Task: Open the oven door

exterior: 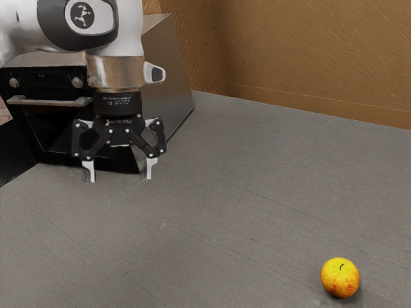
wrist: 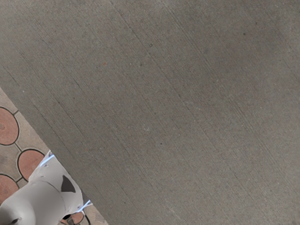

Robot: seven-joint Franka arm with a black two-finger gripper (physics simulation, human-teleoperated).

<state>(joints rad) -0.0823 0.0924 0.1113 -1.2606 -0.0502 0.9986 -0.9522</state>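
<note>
Hanging near the oven (exterior: 168, 67) in the exterior view, end effector (exterior: 121, 172) spread wide; in the wrist view, patterned floor (wrist: 6, 127).

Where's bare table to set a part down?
Free: table between gripper and apple, plus the stretch from apple back to the wall. Crowded: right in front of the oven, where the gripper hangs.

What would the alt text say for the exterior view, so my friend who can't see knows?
A robot arm holds its open, empty gripper over a gray table, in front of an oven with a silvery handle. A yellow-and-red apple sits at the exterior view's lower right.
</note>
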